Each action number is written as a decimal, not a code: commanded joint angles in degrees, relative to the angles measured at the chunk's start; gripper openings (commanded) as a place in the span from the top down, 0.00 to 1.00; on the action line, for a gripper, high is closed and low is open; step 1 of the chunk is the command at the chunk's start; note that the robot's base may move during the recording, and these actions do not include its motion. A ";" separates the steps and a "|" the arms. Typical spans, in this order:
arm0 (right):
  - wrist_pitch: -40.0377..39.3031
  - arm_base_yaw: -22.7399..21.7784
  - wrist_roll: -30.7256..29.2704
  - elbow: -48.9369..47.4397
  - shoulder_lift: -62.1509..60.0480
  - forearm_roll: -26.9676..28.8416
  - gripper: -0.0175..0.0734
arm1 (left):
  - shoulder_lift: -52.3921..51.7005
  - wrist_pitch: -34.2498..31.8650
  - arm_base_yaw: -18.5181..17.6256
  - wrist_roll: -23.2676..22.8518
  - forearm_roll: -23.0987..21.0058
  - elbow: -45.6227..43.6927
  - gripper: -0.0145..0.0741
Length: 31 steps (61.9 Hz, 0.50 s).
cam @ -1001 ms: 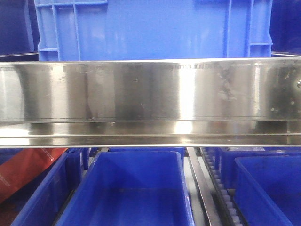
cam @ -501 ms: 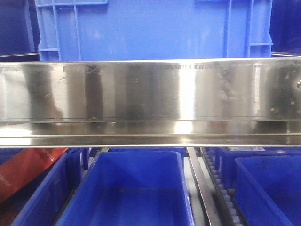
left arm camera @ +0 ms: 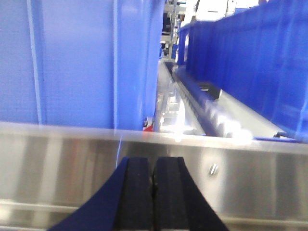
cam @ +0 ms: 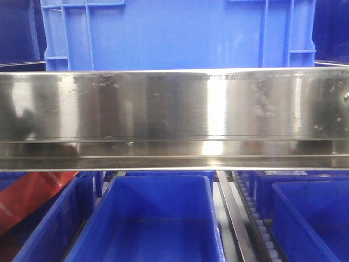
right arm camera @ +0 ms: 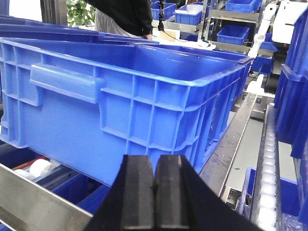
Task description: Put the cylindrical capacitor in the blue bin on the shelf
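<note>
Steel shelf [cam: 174, 103] rail fills the front view, blue bins [cam: 158, 218] below. Reflections on the rail have shifted since a second ago; nothing else moved. Left fingers [left arm camera: 153, 202] closed, empty; right fingers [right arm camera: 154, 202] likewise. Capacitor not visible anywhere, so its axis cannot be told; likely ungrasped.

Left pincer [left arm camera: 154, 192] closed, empty; right pincer [right arm camera: 154, 192] likewise.

room: further racks with blue bins [right arm camera: 233, 34] | person in black [right arm camera: 126, 14] | potted plant [right arm camera: 79, 12]
</note>
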 commanded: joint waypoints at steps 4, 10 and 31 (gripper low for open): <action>-1.68 0.02 -0.12 0.11 -0.31 0.02 0.99 | -0.38 -3.53 0.15 0.18 -0.42 0.47 0.96; -1.68 0.02 -0.12 0.11 -0.31 0.02 0.99 | -0.38 -4.58 0.15 0.18 -0.42 0.47 0.96; -1.79 0.02 -0.12 0.11 -0.31 0.02 0.99 | -0.38 -4.91 0.15 0.18 -0.42 0.47 0.96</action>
